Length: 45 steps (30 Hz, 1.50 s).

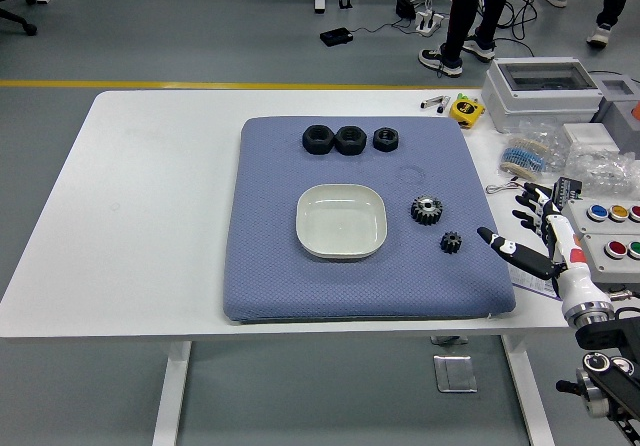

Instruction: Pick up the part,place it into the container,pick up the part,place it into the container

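Black and toothed, the small gear (451, 242) lies on the blue mat (270, 266) just right of the white container (341, 221), with the larger gear (426, 209) above it. Three black nuts (350, 139) line the mat's far edge. The right hand (535, 236) hovers at the mat's right edge, fingers spread, holding nothing, over the white surface (140, 216).

Pad open btwn hand (535, 228) & small gear (451, 242).
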Motion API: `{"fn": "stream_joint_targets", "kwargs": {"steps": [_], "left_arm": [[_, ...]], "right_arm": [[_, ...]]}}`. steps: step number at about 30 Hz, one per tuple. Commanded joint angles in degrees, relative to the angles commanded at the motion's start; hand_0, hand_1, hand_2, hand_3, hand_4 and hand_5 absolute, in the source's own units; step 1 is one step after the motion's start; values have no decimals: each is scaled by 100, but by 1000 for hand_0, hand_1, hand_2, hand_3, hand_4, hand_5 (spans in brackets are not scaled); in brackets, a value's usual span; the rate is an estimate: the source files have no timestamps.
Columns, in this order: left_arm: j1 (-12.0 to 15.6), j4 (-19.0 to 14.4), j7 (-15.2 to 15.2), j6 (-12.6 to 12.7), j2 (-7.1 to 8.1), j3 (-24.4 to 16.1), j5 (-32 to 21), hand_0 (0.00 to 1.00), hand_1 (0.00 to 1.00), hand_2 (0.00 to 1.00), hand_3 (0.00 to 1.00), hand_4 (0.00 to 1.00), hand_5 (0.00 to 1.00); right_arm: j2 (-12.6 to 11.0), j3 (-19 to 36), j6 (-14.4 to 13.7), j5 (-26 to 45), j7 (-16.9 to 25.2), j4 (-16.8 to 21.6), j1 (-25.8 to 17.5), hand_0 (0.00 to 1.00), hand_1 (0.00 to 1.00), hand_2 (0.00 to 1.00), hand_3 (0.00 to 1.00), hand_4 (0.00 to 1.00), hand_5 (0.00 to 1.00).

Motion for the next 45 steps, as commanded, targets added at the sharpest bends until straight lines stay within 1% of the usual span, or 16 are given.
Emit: {"fn": "stream_joint_targets", "kwargs": {"steps": [3, 4, 8, 9, 10, 15, 16, 19, 21, 22, 27, 28, 33, 34, 38, 45], "left_arm": [[-3, -1, 2, -3, 3, -1, 9, 617, 588, 656, 594, 574, 584], [-4, -2, 3, -4, 5, -1, 14, 616, 587, 656, 593, 573, 583], [-1, -4, -4, -7, 8, 8, 0, 616, 587, 656, 593, 573, 583], [-2, -5, -2, -7, 6, 4, 7, 616, 587, 656, 593, 573, 583], [-2, -6, 0, -8, 5, 2, 12, 616, 588, 656, 593, 574, 584], [-3, -12, -8, -8, 2, 22, -16, 616, 588, 656, 593, 574, 584], [-2, -12, -11, -9, 4, 29, -23, 617, 587, 657, 593, 573, 582], [5, -12, -13, -8, 9, 33, -30, 617, 587, 657, 593, 573, 582], [7, -11, -11, -5, 15, 27, -21, 617, 587, 657, 593, 573, 582], [8, -11, -11, -4, 19, 29, -20, 615, 588, 656, 593, 574, 582], [9, -7, -9, 7, 38, 22, -10, 615, 588, 656, 593, 574, 582], [9, -7, -9, 8, 41, 21, -9, 615, 586, 655, 593, 574, 582], [24, -5, 0, 15, 42, 1, 7, 615, 586, 655, 593, 574, 582], [25, -5, 2, 15, 42, -1, 12, 616, 588, 656, 593, 573, 582], [36, -8, 26, 17, 37, -30, 62, 616, 588, 656, 593, 573, 582], [36, -18, 32, 11, 31, -18, 57, 618, 587, 656, 594, 574, 581]], "right_arm": [[-53, -78, 61, -285, -186, 30, 82, 791, 810, 880, 949, 998, 194], [-78, -117, 92, -416, -267, 42, 123, 770, 788, 857, 918, 998, 178], [-180, -379, 146, -879, -599, 75, 365, 770, 788, 857, 918, 998, 178], [-216, -501, 210, -1101, -762, 84, 494, 770, 788, 857, 918, 998, 178], [-236, -570, 259, -1317, -886, 92, 581, 754, 760, 794, 852, 998, 198], [-346, -950, 676, -2502, -1528, 187, 1097, 754, 760, 794, 852, 998, 198], [-361, -1015, 784, -2718, -1641, 199, 1196, 748, 727, 751, 786, 998, 237], [-418, -1266, 1015, -3245, -1883, 204, 1499, 748, 727, 751, 786, 998, 237], [-446, -1410, 1107, -3323, -1953, 182, 1659, 748, 727, 751, 786, 998, 237], [-455, -1470, 1144, -3351, -1977, 167, 1726, 716, 689, 713, 732, 998, 284], [-486, -1711, 1399, -3475, -2095, 19, 2040, 716, 689, 713, 732, 998, 284], [-492, -1740, 1439, -3465, -2111, 0, 2073, 622, 617, 671, 696, 998, 332], [-546, -1999, 1593, -3363, -2163, -110, 2261, 622, 617, 671, 696, 998, 332], [-551, -2027, 1602, -3355, -2165, -119, 2277, 573, 600, 659, 698, 998, 347], [-619, -2367, 1759, -3304, -2222, -252, 2480, 573, 600, 659, 698, 998, 347], [-638, -2690, 1870, -3347, -2283, -487, 2747, 557, 591, 653, 695, 998, 341]]}}
